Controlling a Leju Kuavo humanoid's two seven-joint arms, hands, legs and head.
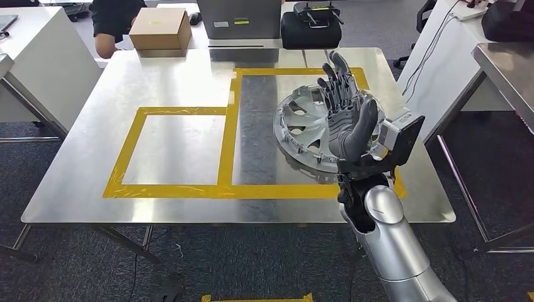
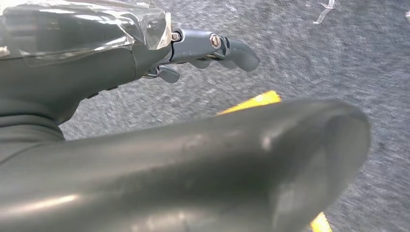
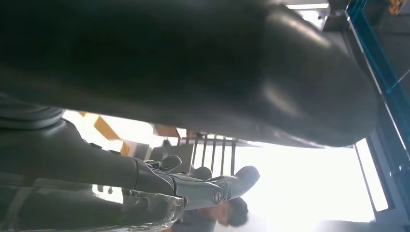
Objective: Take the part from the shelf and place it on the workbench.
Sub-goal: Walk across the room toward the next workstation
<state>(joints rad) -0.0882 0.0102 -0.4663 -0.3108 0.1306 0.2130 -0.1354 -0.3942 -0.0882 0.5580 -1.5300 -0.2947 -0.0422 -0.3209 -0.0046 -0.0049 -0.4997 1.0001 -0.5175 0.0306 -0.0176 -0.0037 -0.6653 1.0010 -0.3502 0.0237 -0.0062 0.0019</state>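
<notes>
Right hand (image 1: 345, 110) above unlabelled hubcap (image 1: 302, 129)

The head view looks forward and down from high on the robot's body onto the table (image 1: 189, 82), taking in its whole top and the carpeted floor (image 1: 75, 264) around it. The right arm enters from below, with the right hand (image 1: 345, 116) raised in front of the camera at mid distance.

The left wrist view sits close behind the left hand (image 2: 145, 159) and faces down at the carpeted floor, which it shares with the head view.

The right wrist view sits close behind the right hand, facing upward toward bright light and a person (image 3: 227, 217).
</notes>
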